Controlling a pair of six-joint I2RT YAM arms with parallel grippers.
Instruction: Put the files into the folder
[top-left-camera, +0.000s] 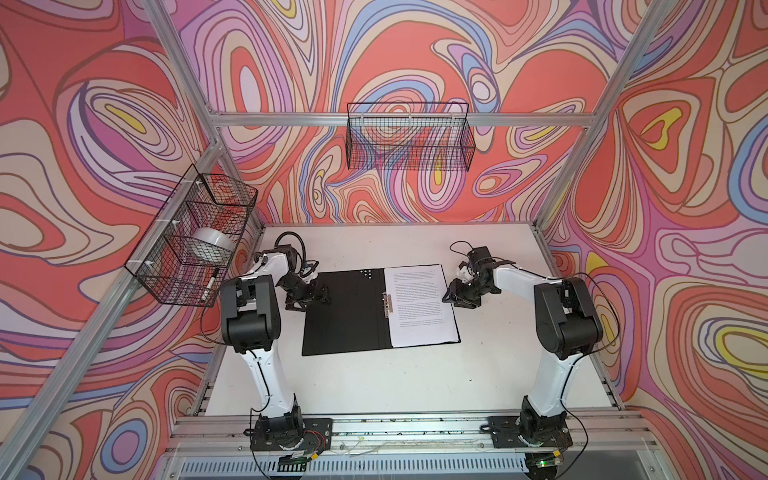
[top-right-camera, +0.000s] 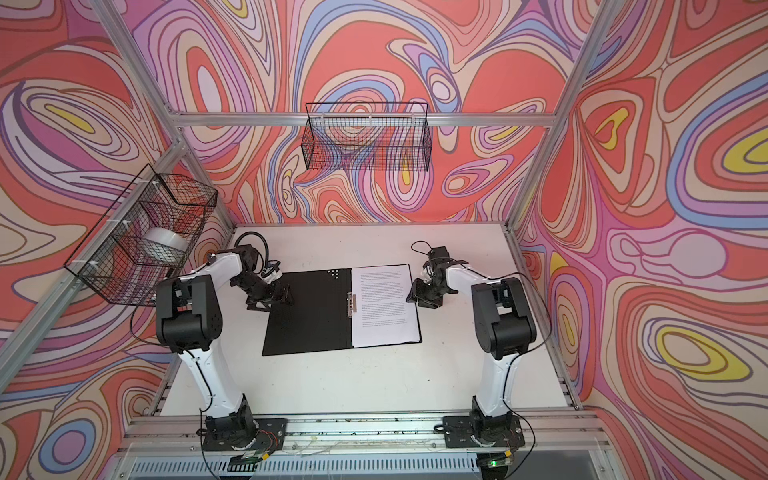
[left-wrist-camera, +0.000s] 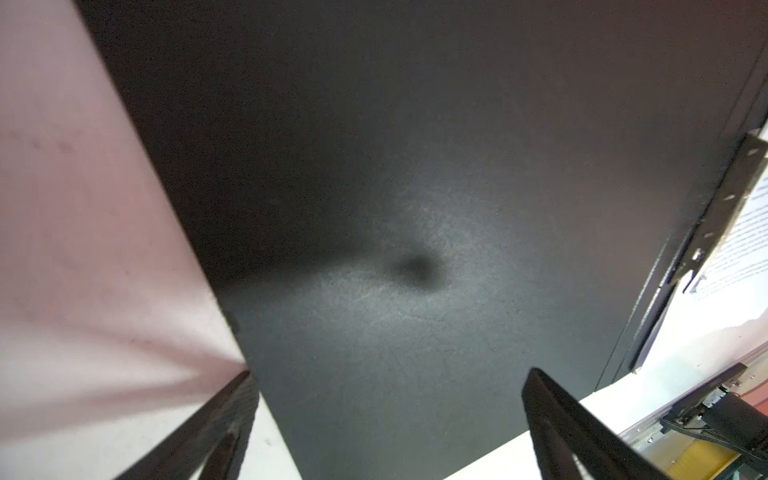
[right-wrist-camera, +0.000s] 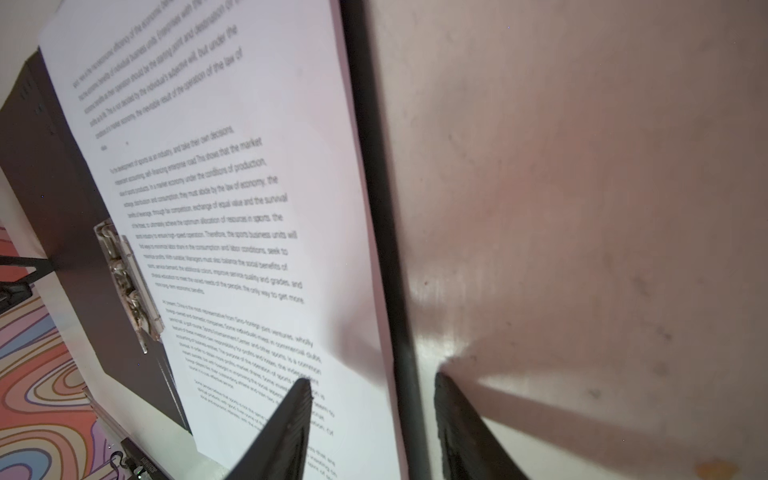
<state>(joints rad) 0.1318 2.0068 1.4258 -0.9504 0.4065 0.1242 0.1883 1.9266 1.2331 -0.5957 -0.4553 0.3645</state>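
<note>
Sheets (top-left-camera: 419, 303) lie flat on R half of the open folder (top-left-camera: 345, 311), long axis front-to-back – your L gripper (top-left-camera: 311, 300), jaws wide & empty, hangs at the bare L half's outer edge, nearer for closing – R gripper (top-left-camera: 449, 293) part-open astride the R edge, gripping nothing.

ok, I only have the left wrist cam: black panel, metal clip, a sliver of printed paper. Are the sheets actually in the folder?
Observer: Yes. In both top views the white printed paper sheets lie flat on the right half of the open thin folder with black inside.
Operator: Where's the right gripper?
Observer: The right gripper is at the sheets' right edge, jaws open, holding nothing.
Operator: Over paper or table?
Observer: Both. The right wrist view shows one finger above the paper and the other above the bare white tabletop, with the folder's black edge between them.
</note>
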